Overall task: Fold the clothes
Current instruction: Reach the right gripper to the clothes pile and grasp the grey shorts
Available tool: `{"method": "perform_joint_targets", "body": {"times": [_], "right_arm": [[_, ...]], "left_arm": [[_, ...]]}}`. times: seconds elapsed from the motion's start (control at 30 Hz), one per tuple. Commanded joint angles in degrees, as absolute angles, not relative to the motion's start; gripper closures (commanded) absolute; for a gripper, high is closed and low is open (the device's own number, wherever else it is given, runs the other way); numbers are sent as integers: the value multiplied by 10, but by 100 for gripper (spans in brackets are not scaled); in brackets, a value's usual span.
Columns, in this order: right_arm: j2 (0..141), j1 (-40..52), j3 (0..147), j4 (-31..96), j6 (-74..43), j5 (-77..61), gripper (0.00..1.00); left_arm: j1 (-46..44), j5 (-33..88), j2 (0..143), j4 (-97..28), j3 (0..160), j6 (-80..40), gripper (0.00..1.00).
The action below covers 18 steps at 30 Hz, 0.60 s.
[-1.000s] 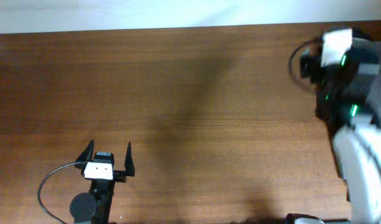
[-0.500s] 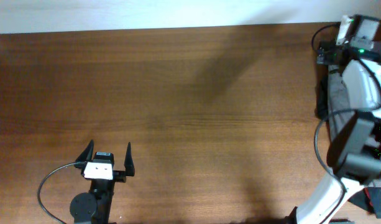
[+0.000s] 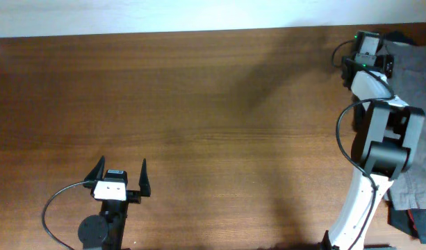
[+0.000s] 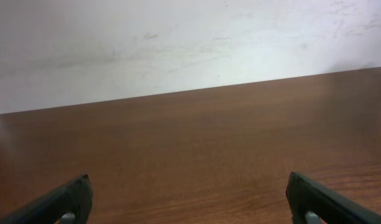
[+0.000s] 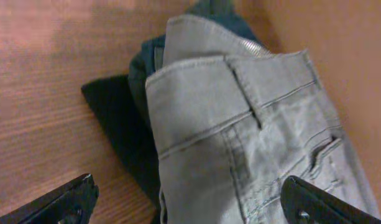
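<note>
Wood-grain table [image 3: 199, 104]: one grey twill shorts [image 5: 252, 124] over one dark garment [image 5: 119, 118], far right. Your left gripper [image 3: 122, 170] and right gripper [image 5: 196, 202] gape.

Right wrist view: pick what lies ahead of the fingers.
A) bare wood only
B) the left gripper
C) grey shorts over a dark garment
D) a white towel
C: the grey shorts lie on a dark garment, framed by the open right gripper.

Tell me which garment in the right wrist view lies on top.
The grey shorts: pale, with a belt loop and seams showing, they overlie the dark garment, which only peeks out along their left edge.
</note>
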State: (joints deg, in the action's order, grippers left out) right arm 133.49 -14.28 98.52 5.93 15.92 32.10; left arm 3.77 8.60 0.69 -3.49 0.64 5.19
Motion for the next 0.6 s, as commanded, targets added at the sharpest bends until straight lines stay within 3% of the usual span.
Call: {"method": "perform_joint_targets", "body": {"times": [0.0,0.57], "right_arm": [[1343,-142,997,40,160,366,1],[1366,-156,997,19,115,367,2]], "left_arm": [[37,86,4,-39,5,61,1],[37,86,4,-39,5,61,1]]}}
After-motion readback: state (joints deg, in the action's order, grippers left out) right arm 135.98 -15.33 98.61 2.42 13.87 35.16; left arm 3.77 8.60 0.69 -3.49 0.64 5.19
